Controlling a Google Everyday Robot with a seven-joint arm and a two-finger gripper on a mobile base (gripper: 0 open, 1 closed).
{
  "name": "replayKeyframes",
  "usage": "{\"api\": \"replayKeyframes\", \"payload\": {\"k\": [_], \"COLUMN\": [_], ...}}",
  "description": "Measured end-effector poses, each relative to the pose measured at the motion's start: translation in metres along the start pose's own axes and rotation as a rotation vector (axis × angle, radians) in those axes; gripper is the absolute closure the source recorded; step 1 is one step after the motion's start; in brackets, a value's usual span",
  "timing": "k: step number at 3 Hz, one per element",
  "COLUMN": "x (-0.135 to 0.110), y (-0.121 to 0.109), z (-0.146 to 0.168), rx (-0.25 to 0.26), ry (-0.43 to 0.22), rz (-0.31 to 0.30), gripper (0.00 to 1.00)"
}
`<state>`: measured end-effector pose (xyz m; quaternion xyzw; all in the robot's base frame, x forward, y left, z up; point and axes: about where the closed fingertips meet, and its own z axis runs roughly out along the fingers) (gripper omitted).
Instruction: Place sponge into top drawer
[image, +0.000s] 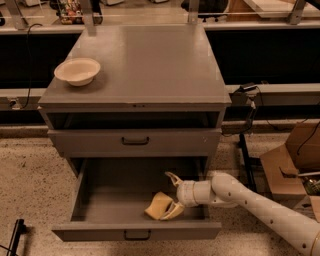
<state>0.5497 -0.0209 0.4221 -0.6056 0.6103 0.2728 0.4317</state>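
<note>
The pale yellow sponge (158, 206) lies on the floor of the pulled-out lowest drawer (105, 200) of the grey cabinet, towards the front right. My gripper (173, 194) reaches into the drawer from the right on a white arm. Its fingers are spread open; the upper one (174, 178) stands clear above the sponge, and the lower one (173, 210) lies at the sponge's right edge. The sponge is not pinched between them.
A cream round bowl (77, 71) sits on the cabinet top (145, 60) at the left. A shut drawer front with a black handle (135, 142) is above the open drawer. Cardboard boxes (292, 165) and a black stand (245, 145) are to the right.
</note>
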Motion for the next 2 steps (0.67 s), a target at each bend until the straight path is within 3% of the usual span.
{"api": "replayKeyframes", "payload": {"k": [1, 2], "x": [-0.0199, -0.0295], "y": [-0.0001, -0.0015], "z": [-0.0127, -0.0227], "rx": [0.035, 0.074], "ry": [-0.019, 0.006], "rz": [0.014, 0.033], "gripper": [0.00, 0.00]}}
